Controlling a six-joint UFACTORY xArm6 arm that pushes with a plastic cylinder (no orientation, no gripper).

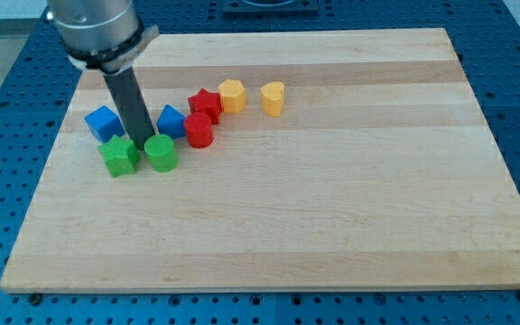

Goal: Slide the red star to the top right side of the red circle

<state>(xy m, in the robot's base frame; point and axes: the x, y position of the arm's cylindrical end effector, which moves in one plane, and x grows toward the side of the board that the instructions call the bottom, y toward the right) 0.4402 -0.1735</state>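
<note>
The red star (205,103) sits on the wooden board at the view's upper left, touching the red circle (199,130) just above and slightly to the right of it. My tip (143,143) stands between the green star (119,155) and the green circle (161,153), left of the red circle and well below-left of the red star. The rod rises from there toward the view's top left.
A blue cube (103,123) lies left of the rod and a blue block (171,120) right of it, next to the red circle. A yellow hexagon (232,95) touches the red star's right side. A yellow heart (273,97) lies further right. The board's left edge (54,158) is close.
</note>
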